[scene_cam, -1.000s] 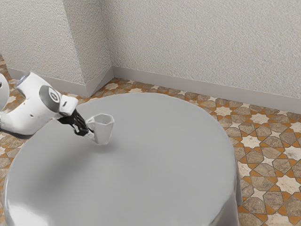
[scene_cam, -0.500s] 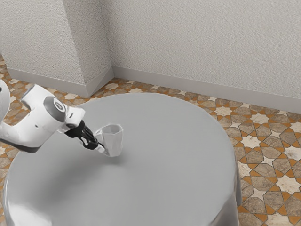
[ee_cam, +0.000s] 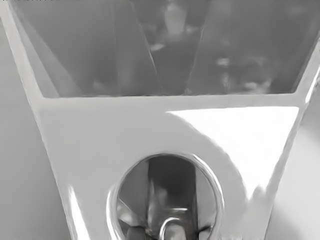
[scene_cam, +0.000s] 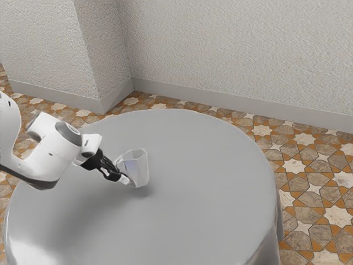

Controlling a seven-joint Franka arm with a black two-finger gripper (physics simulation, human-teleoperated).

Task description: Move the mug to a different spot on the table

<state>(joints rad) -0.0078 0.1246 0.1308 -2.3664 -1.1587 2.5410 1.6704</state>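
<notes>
Exterior view first, from the biggest thing down: a pale textured wall (scene_cam: 231, 44) and a patterned tile floor (scene_cam: 309, 154) surround a round grey table (scene_cam: 220, 182) whose top carries nothing but the task's one object. The white arm (scene_cam: 52, 149) comes in low from the exterior view's left, its forearm close over the table edge. The white faceted mug (scene_cam: 137, 165) sits on the left half of the table as that view shows it, near the arm and well apart from the far rim. It is tilted, its mouth leaning back toward the arm, with a soft shadow right under its base. Whether the base touches the table or is just clear of it, I cannot tell. The black gripper (scene_cam: 121, 175) meets the mug on the arm's side, low down, and its fingers look drawn in on the mug there, pinching it rather than standing spread. In the wrist view the mug (ee_cam: 150, 130) lies right under the hand, mouth open toward the camera, with the handle (ee_cam: 165, 200) ring nearest the hand, which fits a grasp at or beside the handle. My judgement: the grasp is made and the carry is under way. Left to do are reaching a clearly different spot, setting the mug down upright, and letting go.
</notes>
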